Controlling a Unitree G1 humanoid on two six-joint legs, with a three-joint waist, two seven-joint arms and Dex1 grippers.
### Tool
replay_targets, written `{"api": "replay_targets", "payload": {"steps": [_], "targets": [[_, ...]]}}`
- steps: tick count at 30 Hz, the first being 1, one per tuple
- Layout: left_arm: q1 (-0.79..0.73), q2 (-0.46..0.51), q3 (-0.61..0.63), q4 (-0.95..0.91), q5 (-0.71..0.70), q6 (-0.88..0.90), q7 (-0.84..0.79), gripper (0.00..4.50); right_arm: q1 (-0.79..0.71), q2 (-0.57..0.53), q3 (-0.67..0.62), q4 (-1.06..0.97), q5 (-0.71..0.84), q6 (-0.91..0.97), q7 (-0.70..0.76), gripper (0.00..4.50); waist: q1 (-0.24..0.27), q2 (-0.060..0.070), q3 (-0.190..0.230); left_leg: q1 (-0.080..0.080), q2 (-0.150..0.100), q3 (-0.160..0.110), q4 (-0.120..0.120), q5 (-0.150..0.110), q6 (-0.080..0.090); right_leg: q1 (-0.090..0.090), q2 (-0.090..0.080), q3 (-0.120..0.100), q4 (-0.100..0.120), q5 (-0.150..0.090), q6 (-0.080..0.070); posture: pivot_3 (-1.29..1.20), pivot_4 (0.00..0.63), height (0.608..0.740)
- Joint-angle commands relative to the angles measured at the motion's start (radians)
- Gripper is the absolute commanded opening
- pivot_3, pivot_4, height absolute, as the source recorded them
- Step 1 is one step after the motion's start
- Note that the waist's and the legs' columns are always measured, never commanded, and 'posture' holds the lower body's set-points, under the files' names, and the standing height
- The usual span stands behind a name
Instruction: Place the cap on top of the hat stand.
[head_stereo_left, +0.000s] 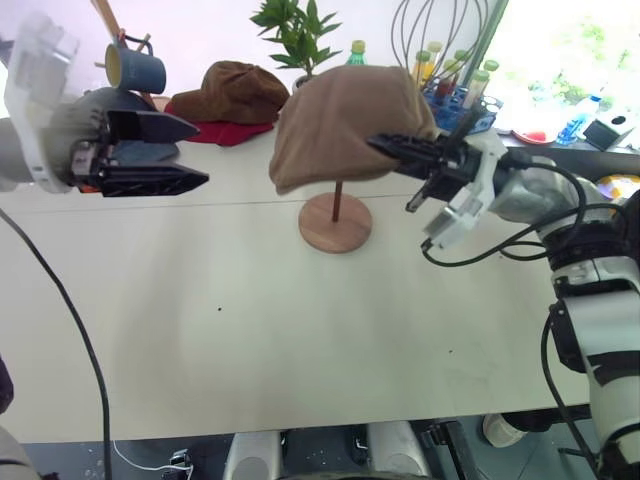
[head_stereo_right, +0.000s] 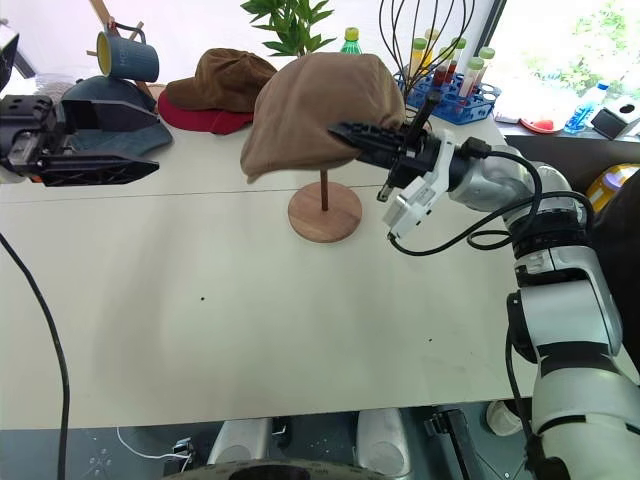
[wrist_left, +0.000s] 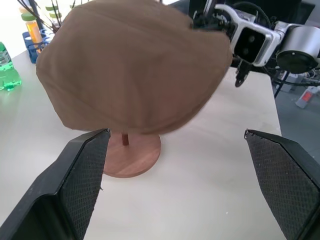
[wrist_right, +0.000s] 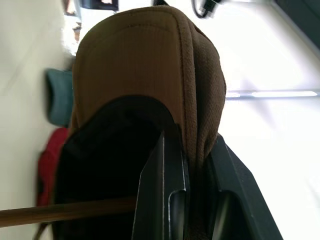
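Our right gripper (head_stereo_right: 345, 130) pinches the edge of the cap (head_stereo_right: 310, 105), its two fingers pressed together on the fabric, as the right wrist view confirms. Our left gripper (head_stereo_left: 190, 152) hangs at nine o'clock from the cap, its fingers spread wide, gripping nothing. The cap drapes over the top of the stand (head_stereo_right: 324, 210), hiding the upper disc; pole and round base show beneath it on the table (head_stereo_right: 250, 320). At eleven o'clock from the stand lie other caps (head_stereo_right: 220, 80) and a mug (head_stereo_right: 128, 55).
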Motion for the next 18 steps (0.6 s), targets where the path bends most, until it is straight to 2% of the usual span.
{"api": "replay_targets", "payload": {"steps": [1,3,7,11,18], "targets": [[-0.019,0.023,0.038,-0.027,-0.014,0.008,0.008,4.50,-0.052,-0.001,-0.008,0.042,-0.064,-0.006,-0.064,0.02,0.000,0.000,0.000,0.000,0.000,0.000,0.000,0.000,0.000,0.000,0.000,0.000,0.000,0.000,0.000,0.00,0.150,0.740],[-0.020,0.021,0.037,-0.031,-0.015,0.010,0.013,4.50,-0.067,0.003,0.005,0.090,-0.062,0.019,-0.077,0.02,0.000,0.000,0.000,0.000,0.000,0.000,0.000,0.001,-0.001,0.000,0.000,0.000,0.001,0.000,0.000,0.00,0.150,0.740],[-0.015,0.021,0.040,-0.037,-0.013,0.010,0.017,4.50,-0.088,0.012,0.023,0.174,0.017,0.079,-0.042,1.68,0.000,0.000,0.000,0.001,0.000,0.000,0.000,0.001,-0.001,0.000,0.000,0.001,0.001,0.000,0.000,0.00,0.150,0.740],[-0.018,0.017,0.040,-0.035,-0.013,0.011,0.021,4.50,-0.066,0.002,0.014,0.166,0.079,0.159,-0.003,3.82,0.000,0.000,0.000,0.001,0.000,0.001,0.000,0.001,-0.001,0.000,0.000,0.001,0.001,0.000,0.000,0.00,0.150,0.740],[-0.031,-0.006,0.023,-0.021,-0.012,0.005,0.019,4.50,0.127,-0.071,-0.033,-0.073,0.179,0.267,0.051,3.82,0.006,0.000,0.000,0.001,0.000,0.001,0.000,0.001,-0.001,0.000,0.000,0.002,0.002,0.000,0.000,0.00,0.150,0.740]]}}
